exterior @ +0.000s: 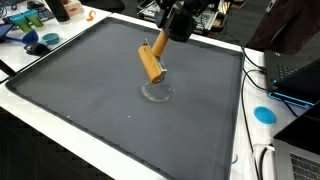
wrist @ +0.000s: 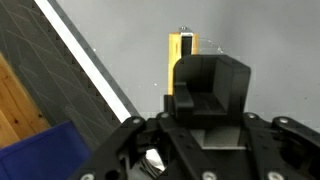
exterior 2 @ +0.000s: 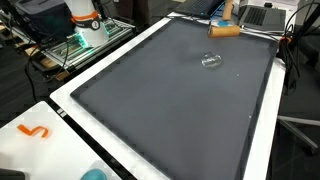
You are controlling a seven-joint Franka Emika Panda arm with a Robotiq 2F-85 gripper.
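My gripper (exterior: pixel 161 40) is shut on an orange-yellow wooden roller (exterior: pixel 152 63) and holds it tilted in the air over the grey mat (exterior: pixel 90 90). Directly below the roller a small clear round glass piece (exterior: pixel 156 92) lies on the mat. The roller (exterior 2: pixel 224 29) also hangs at the mat's far end in an exterior view, under the gripper (exterior 2: pixel 228 16), with the clear piece (exterior 2: pixel 211 61) nearer the camera. In the wrist view the yellow roller (wrist: pixel 181 52) sticks out past the black fingers (wrist: pixel 212 82), which hide its near end.
A white table border (exterior 2: pixel 70 110) surrounds the mat. A blue disc (exterior: pixel 264 114) and a laptop (exterior: pixel 296 72) sit beside one edge, with cables there. An orange hook (exterior 2: pixel 35 131) lies on the white corner. Clutter (exterior: pixel 35 25) stands beyond the mat.
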